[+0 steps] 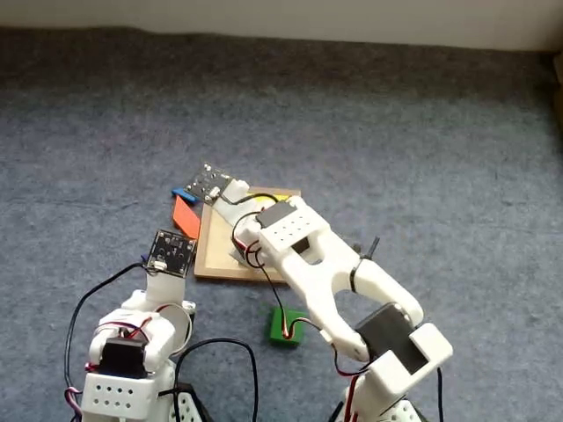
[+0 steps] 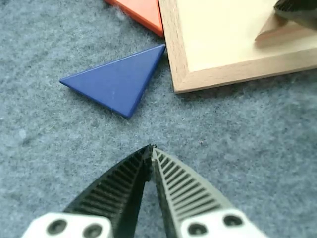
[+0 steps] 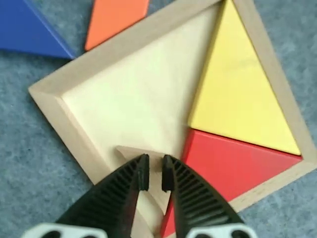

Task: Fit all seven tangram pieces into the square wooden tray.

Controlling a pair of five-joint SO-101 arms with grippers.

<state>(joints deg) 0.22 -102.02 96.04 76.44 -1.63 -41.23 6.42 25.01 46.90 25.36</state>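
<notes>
The square wooden tray (image 3: 47,106) holds a large yellow triangle (image 3: 237,89) and a red triangle (image 3: 233,163) along one side. My right gripper (image 3: 155,173) hangs over the tray's near corner, part open above a pale wooden piece (image 3: 130,152) that stands tilted on the tray floor. A blue triangle (image 2: 116,84) and an orange piece (image 2: 141,11) lie on the carpet beside the tray's (image 2: 173,54) left edge. My left gripper (image 2: 150,148) is shut with nothing in it, low over the carpet just short of the blue triangle. A green piece (image 1: 286,325) lies in front of the tray (image 1: 211,264).
Grey carpet covers the whole work surface, with open room to the left, right and beyond the tray. The right arm (image 1: 343,281) stretches over the tray and above the green piece. Cables loop on the carpet between the two arm bases.
</notes>
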